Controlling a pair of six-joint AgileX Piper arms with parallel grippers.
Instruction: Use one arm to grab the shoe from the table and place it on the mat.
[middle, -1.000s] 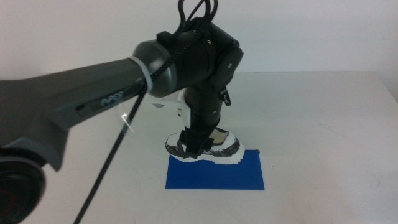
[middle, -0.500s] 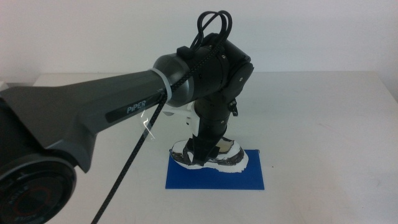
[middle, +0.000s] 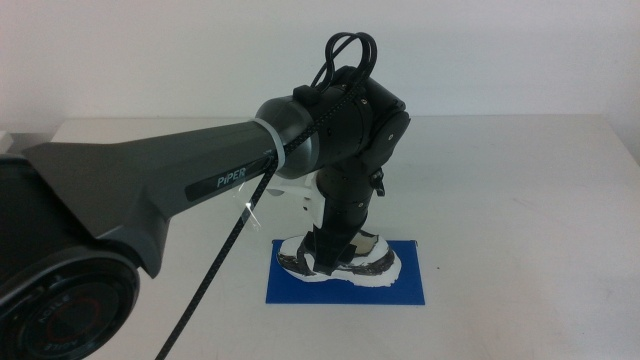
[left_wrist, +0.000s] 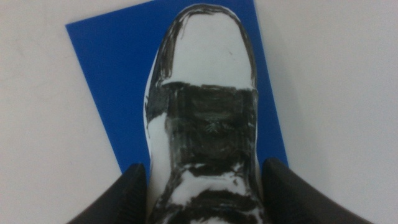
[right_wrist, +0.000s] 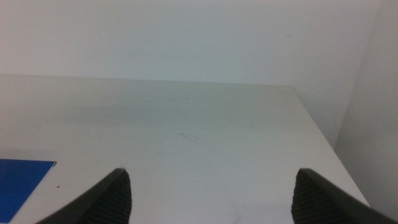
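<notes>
Left wrist view: left hand (left_wrist: 202, 196) clamps the sneaker (left_wrist: 205, 106) over the blue mat (left_wrist: 118, 68); right hand (right_wrist: 211, 193) wide above the surface (right_wrist: 186, 124).

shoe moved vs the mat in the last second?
Yes. In the middle view the shoe, held by the left gripper, has come down and toward the camera, further onto the blue mat.

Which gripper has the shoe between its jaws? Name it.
The left gripper: its jaws flank the shoe over the mat. The right gripper waits open over bare table, holding nothing.
</notes>
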